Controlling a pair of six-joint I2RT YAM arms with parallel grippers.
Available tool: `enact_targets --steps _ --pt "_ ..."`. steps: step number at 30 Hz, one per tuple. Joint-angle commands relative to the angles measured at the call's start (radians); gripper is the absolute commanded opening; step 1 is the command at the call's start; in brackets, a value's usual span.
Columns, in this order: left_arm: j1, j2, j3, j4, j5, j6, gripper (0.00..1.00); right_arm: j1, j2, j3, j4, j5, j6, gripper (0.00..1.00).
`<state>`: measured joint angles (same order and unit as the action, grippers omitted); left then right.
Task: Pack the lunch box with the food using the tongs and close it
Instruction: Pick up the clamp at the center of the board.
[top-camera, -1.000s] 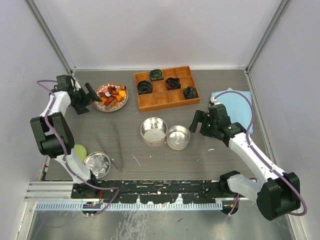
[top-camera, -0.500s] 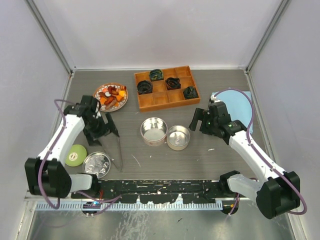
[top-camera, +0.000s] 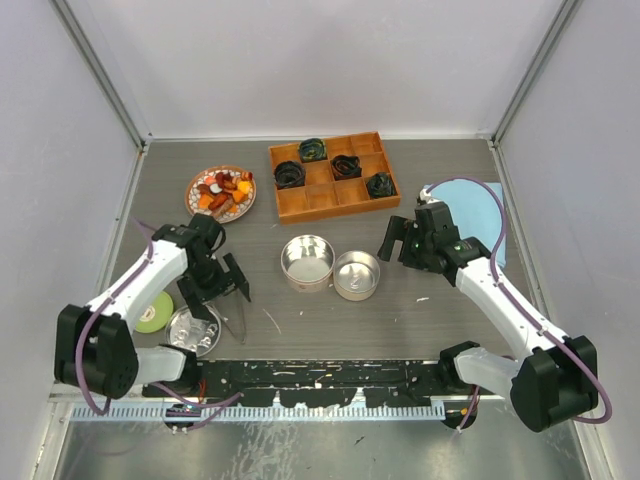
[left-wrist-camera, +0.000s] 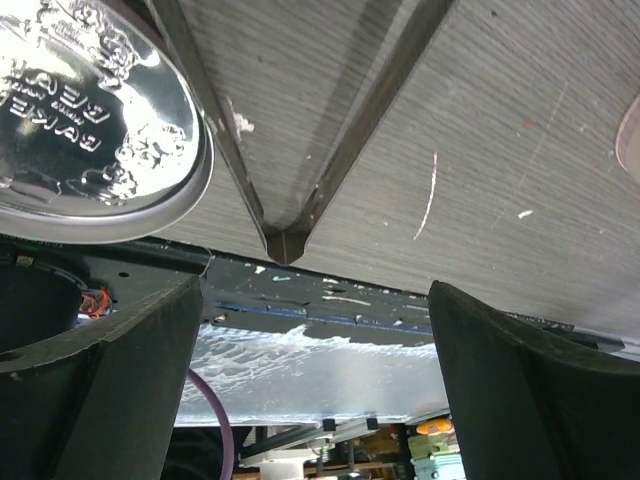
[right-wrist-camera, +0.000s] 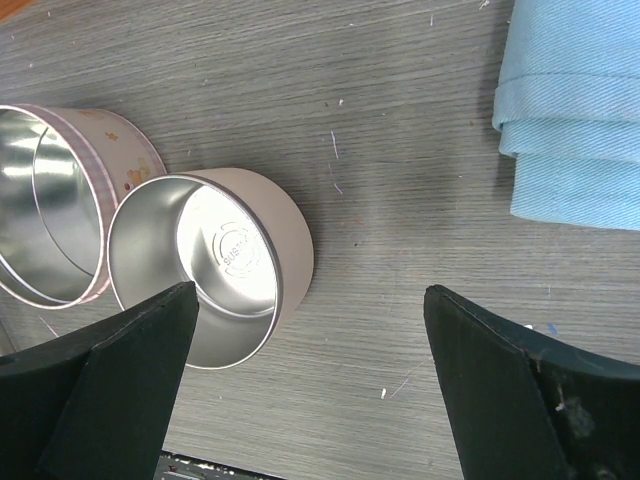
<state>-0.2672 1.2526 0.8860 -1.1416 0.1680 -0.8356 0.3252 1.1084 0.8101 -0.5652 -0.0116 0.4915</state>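
Note:
The food, small orange, red and yellow chunks, lies on a round plate at the back left. Two open round tins of the lunch box stand side by side mid-table; the right wrist view shows the smaller tin and the larger one, both with nothing in them. The tongs lie flat on the table, their joined end towards the near edge. My left gripper hangs open right above them, covering most of them from above. My right gripper is open, just right of the smaller tin.
A silver embossed lid and a green disc lie near the left arm's base. A wooden compartment tray with dark coiled lumps stands at the back. A folded blue cloth lies at the right.
My left arm has swung from beside the food plate down towards the near edge and now hangs over the tongs. The right arm has barely shifted.

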Motion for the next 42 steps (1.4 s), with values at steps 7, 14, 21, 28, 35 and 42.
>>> enact_targets --steps 7,14,21,28,35,42 --pt "-0.055 0.169 0.042 0.095 -0.091 -0.035 0.92 -0.004 0.002 0.04 0.007 0.028 -0.01 1.0" --pt "-0.065 0.205 0.024 0.134 -0.109 -0.05 0.91 -0.005 0.004 0.037 0.0 0.043 -0.02 1.0" --pt "-0.078 0.248 0.016 0.165 -0.126 -0.053 0.91 -0.005 0.001 0.033 -0.01 0.054 -0.022 1.0" --pt "-0.095 0.291 0.02 0.206 -0.144 -0.025 0.88 -0.004 0.001 0.031 -0.012 0.056 -0.026 1.0" --pt "-0.14 0.342 0.06 0.241 -0.148 0.022 0.85 -0.005 0.002 0.031 -0.013 0.055 -0.026 1.0" --pt "-0.141 0.417 0.129 0.169 -0.215 0.007 0.8 -0.005 0.001 0.032 -0.02 0.06 -0.028 1.0"
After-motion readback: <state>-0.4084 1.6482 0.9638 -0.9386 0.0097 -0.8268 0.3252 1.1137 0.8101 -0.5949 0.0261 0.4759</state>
